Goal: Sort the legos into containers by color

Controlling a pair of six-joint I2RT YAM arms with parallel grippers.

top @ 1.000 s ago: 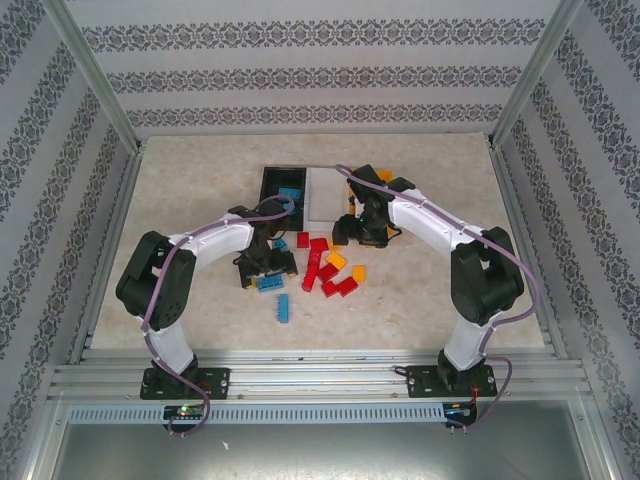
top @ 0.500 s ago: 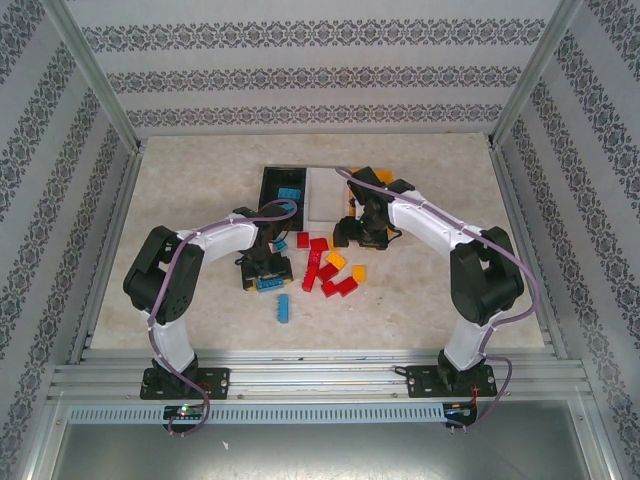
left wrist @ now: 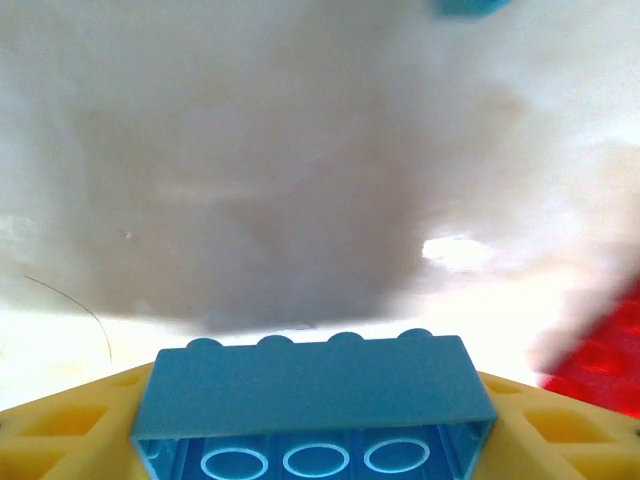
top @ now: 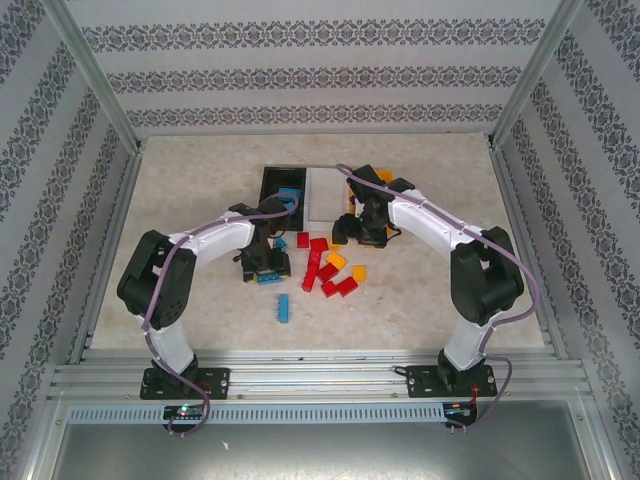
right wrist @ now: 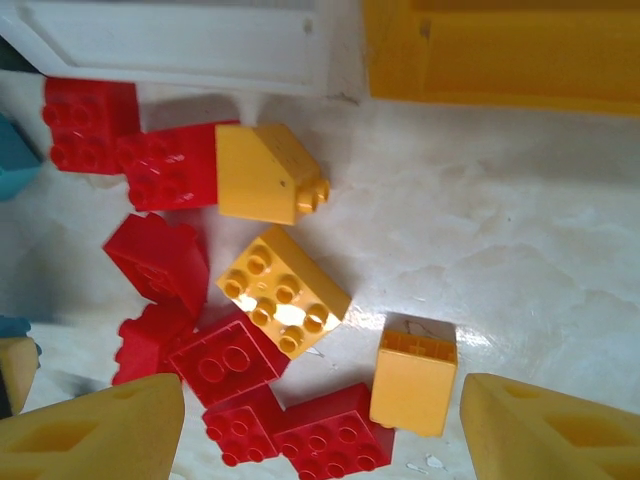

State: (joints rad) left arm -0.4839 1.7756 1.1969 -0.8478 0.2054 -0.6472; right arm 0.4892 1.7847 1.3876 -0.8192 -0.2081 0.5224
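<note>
My left gripper (top: 266, 271) (left wrist: 315, 435) is shut on a light blue lego (left wrist: 315, 390) (top: 269, 279), which fills the gap between its yellow fingers (left wrist: 60, 430), hollow underside toward the camera. My right gripper (top: 360, 235) (right wrist: 320, 430) hangs open above a pile of red legos (top: 320, 268) (right wrist: 230, 360) and yellow legos (right wrist: 283, 290) (top: 337, 260), holding nothing; a yellow cube (right wrist: 413, 375) lies close to its right finger. The black container (top: 272, 180) holds a blue lego (top: 289, 194). The white container (top: 323, 195) (right wrist: 180, 45) stands beside it. The orange-yellow container (right wrist: 500, 50) (top: 384, 176) is largely hidden behind the right arm.
Another long blue lego (top: 283, 307) lies alone toward the near edge. A small blue lego (top: 280, 243) sits between the left gripper and the black container. Metal frame rails and patterned walls close off the table's sides and back.
The left gripper's fingers have closed in on the light blue lego, with the arm shifting only slightly. The right arm has stayed where it was.
</note>
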